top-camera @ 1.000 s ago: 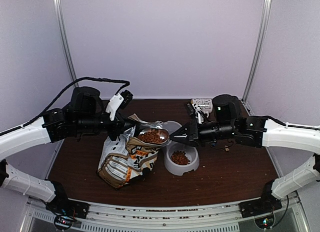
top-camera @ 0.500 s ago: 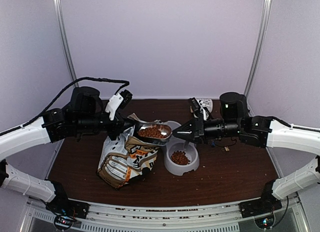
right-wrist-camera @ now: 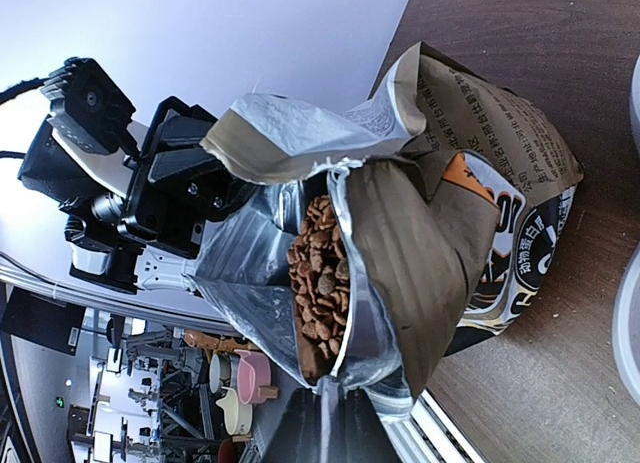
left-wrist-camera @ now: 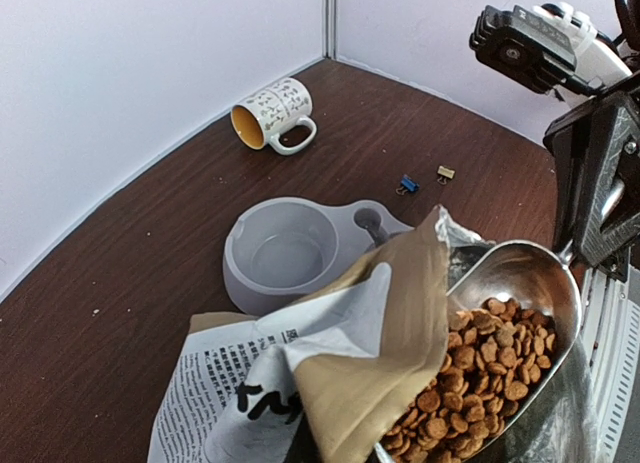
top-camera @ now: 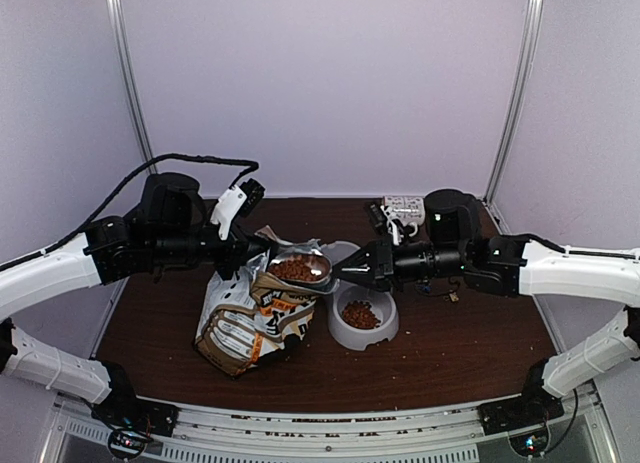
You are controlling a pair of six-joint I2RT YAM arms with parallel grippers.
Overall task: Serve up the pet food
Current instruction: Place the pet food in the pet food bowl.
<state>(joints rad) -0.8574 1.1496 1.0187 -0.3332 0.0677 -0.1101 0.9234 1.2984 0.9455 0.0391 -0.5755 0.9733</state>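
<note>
Plain white walls (top-camera: pixel 320 83) enclose the dark brown bench (top-camera: pixel 450 358) on three sides. Metal posts (top-camera: pixel 127 73) stand in the corners at 11 and 1 o'clock. Light is soft and even.

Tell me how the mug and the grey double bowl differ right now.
The mug lies on its side; the grey double bowl stands upright. The mug is white, patterned, yellow inside; the bowl is plain grey. The mug looks empty; the bowl holds pet food in one compartment. Both sit on the table.
</note>
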